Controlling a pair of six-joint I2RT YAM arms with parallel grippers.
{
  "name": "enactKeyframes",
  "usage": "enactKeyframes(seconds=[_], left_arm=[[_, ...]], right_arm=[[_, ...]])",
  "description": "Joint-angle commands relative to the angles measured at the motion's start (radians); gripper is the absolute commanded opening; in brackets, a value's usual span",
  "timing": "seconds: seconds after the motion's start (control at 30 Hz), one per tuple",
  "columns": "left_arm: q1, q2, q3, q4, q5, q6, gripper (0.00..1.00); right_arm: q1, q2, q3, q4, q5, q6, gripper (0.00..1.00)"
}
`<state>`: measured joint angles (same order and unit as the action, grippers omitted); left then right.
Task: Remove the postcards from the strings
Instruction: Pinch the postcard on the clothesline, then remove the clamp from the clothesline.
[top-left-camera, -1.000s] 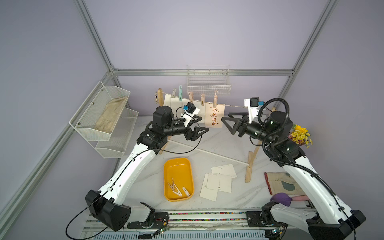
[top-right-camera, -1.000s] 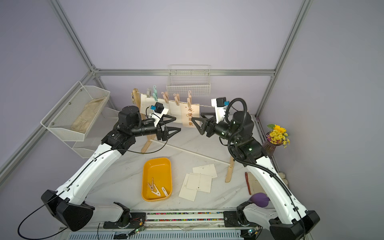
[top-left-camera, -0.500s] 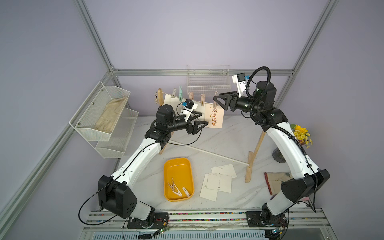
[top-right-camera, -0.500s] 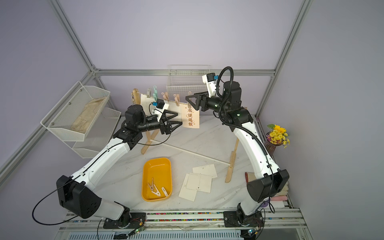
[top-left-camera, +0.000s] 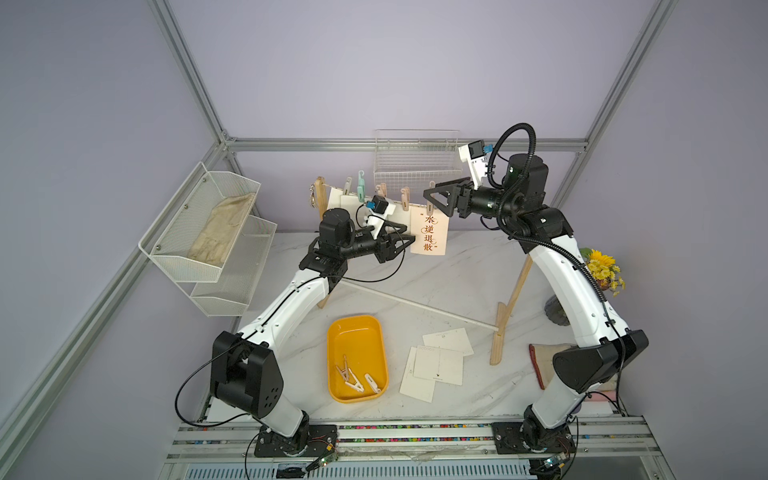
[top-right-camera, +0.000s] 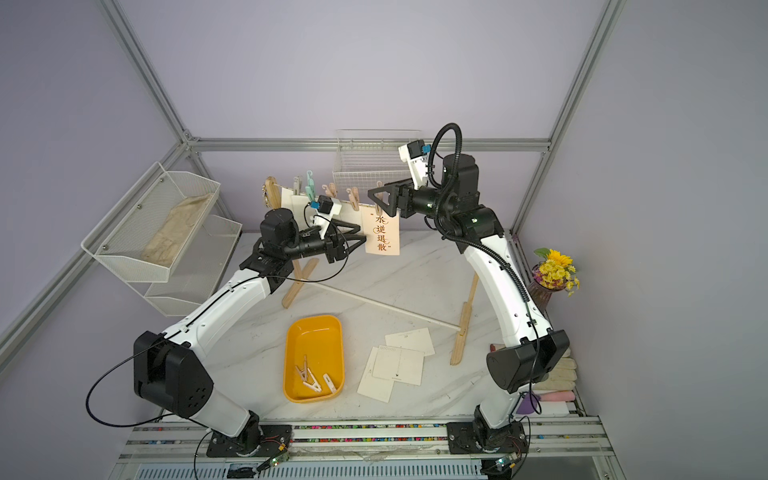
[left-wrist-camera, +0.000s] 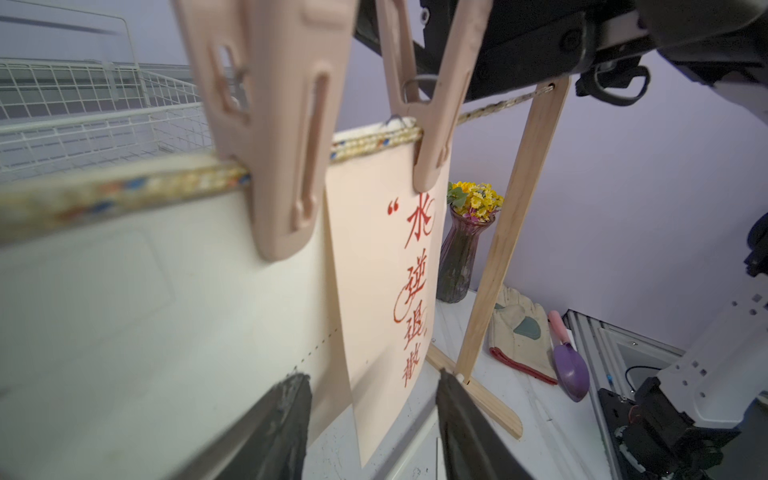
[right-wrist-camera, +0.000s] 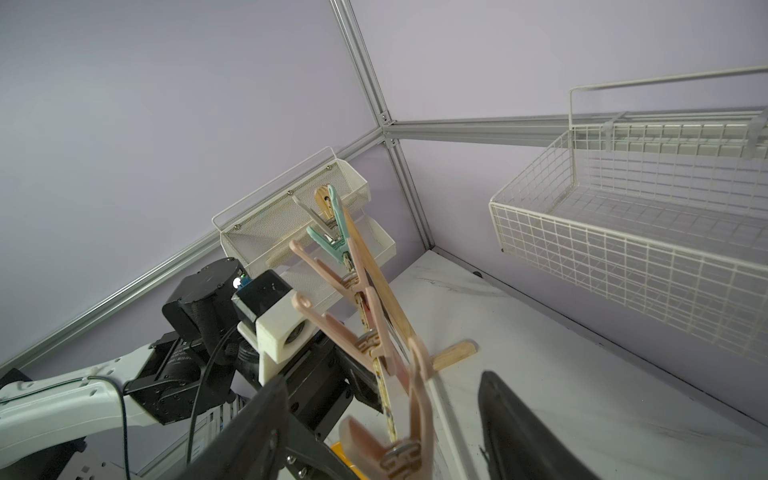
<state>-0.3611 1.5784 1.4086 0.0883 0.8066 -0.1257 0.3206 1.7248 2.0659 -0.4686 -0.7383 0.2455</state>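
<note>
Marble bench (top-left-camera: 436, 282) bearing a two-post wooden rack (top-left-camera: 519, 286) whose string (left-wrist-camera: 490, 109) carries the postcards not yet removed. Three cards already off it (top-left-camera: 440, 365) lie flat near the front, beside a yellow tray (top-left-camera: 329, 357) that collects loose pegs (top-left-camera: 351, 376). Both arms attend to one cream card with red characters (top-left-camera: 430, 232), hanging rightmost in the row, next to white cards (top-left-camera: 338, 203). The right arm (top-left-camera: 567, 286) arches high and reaches level toward the string, so that the right fingers (right-wrist-camera: 519, 428), spread wide, straddle the pink peg (left-wrist-camera: 428, 124) without visibly pressing it. The left arm (top-left-camera: 291, 301) stretches forward lower. The left fingers (left-wrist-camera: 286, 415) stand apart either side of the card's lower edge, apparently placed to catch it once the peg lets go.
</note>
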Motion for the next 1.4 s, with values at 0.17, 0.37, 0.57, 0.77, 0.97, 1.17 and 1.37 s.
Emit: enactKeyframes(seconds=[0.17, 0.37, 0.57, 0.77, 0.97, 1.17, 1.37], left_arm=[[-0.01, 0.035, -0.01, 0.09, 0.074, -0.052, 0.37], [-0.026, 0.042, -0.007, 0.095, 0.077, -0.06, 0.23], [-0.029, 0.044, -0.017, 0.139, 0.085, -0.113, 0.04], [-0.029, 0.051, -0.022, 0.172, 0.088, -0.147, 0.0], [-0.029, 0.055, -0.026, 0.201, 0.097, -0.181, 0.0], [-0.022, 0.074, -0.017, 0.23, 0.118, -0.235, 0.0], [-0.023, 0.089, -0.002, 0.243, 0.131, -0.274, 0.0]], right_arm=[[-0.002, 0.021, 0.04, -0.043, -0.021, -0.021, 0.73], [-0.002, 0.027, 0.043, -0.051, -0.027, -0.027, 0.73], [-0.002, 0.038, 0.056, -0.064, -0.033, -0.045, 0.72], [-0.002, 0.046, 0.06, -0.061, -0.045, -0.055, 0.63], [-0.002, 0.05, 0.054, -0.037, -0.083, -0.067, 0.57], [-0.002, 0.048, 0.036, 0.035, -0.134, -0.067, 0.46], [-0.002, 0.036, 0.0, 0.088, -0.144, -0.059, 0.26]])
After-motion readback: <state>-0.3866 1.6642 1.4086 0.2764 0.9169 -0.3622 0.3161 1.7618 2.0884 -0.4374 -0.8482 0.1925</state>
